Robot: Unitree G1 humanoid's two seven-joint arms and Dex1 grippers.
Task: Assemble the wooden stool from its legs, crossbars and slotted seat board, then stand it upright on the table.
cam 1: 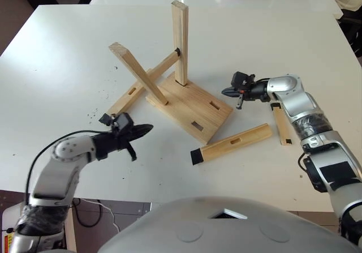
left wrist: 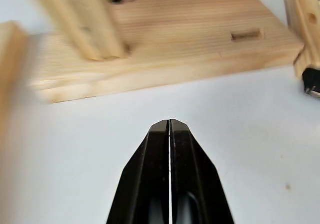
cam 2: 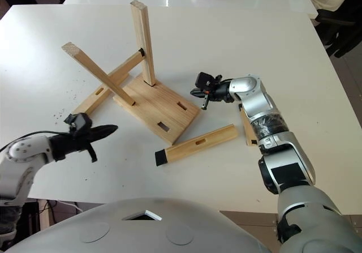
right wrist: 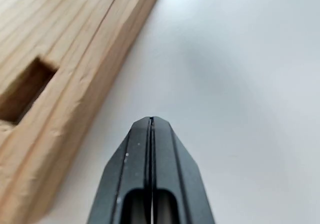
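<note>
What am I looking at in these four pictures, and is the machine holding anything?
It is a humanoid robot with two arms, each ending in a two-finger gripper. Two pictures look down from its head; two come from cameras on its wrists. On the white table lies a seat board with one leg standing upright in it and a second leg tilted. A slotted piece lies flat on the table, a crossbar joins the board's two legs, and a loose leg lies nearer the robot. The left gripper and right gripper are both shut and hold nothing, either side of the board.

White table [cam 1: 56, 66]: seat board [cam 1: 192, 103] flat at centre; loose leg [cam 1: 232, 143] beside; short crossbar [cam 1: 281, 128] right.
</note>
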